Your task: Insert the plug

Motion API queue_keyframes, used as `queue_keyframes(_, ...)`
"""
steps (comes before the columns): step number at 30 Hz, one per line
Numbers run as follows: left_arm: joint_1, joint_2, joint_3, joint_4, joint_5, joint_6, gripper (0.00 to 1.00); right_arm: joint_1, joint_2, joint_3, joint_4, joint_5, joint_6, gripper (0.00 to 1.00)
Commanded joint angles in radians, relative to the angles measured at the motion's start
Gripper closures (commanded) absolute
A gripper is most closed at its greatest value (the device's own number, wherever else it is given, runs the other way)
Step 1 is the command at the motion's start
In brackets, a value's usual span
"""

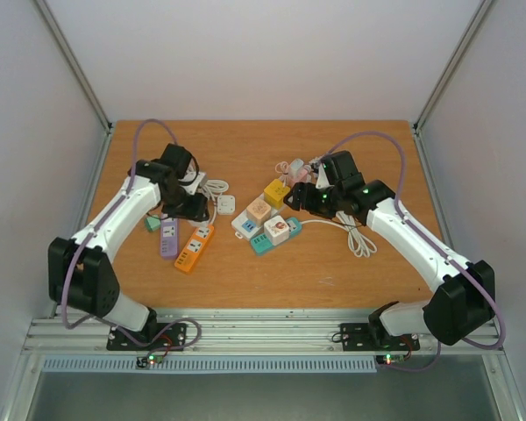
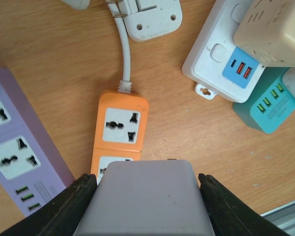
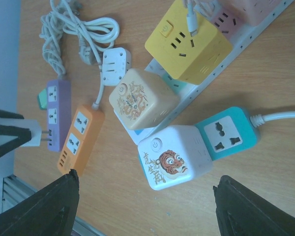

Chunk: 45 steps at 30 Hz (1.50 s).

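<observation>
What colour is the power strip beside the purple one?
The power strip is orange; see left wrist view.

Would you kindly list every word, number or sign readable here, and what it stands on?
Nothing reads clearly.
White plastic cube adapter with tiger picture: dark Chinese characters beside the tiger, too blurred to read.
Teal plastic socket block: small print by its green ports, too small.
Yellow plastic cube adapter: round button symbol, too small.
</observation>
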<state>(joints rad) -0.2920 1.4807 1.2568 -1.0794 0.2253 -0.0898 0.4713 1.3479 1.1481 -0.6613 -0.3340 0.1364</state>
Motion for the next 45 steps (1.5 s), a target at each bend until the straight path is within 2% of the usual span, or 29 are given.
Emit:
queue_keyframes(1, -0.01, 0.079, 0.049, -0.027, -0.052, 0.143, 0.55, 0.006, -0.025, -0.015, 0.004, -0.013, -0.024, 0.24)
queue_keyframes(9, -0.05, 0.102, 0.022, 0.039, -0.047, 0.173, 0.56, 0.006, -0.029, -0.021, 0.003, 0.003, -0.03, 0.24)
queue_keyframes(17, -0.063, 0.152, 0.0, 0.041, -0.221, 0.258, 0.56, 0.006, -0.022, -0.026, 0.015, -0.008, -0.022, 0.24)
queue_keyframes(36, -0.084, 0.215, -0.013, 0.119, -0.174, 0.289, 0.57, 0.006, -0.074, -0.062, 0.035, -0.014, -0.043, 0.22)
queue_keyframes(45, -0.101, 0.25, -0.045, 0.134, -0.243, 0.287, 0.57, 0.005, -0.076, -0.068, 0.037, -0.011, -0.044, 0.22)
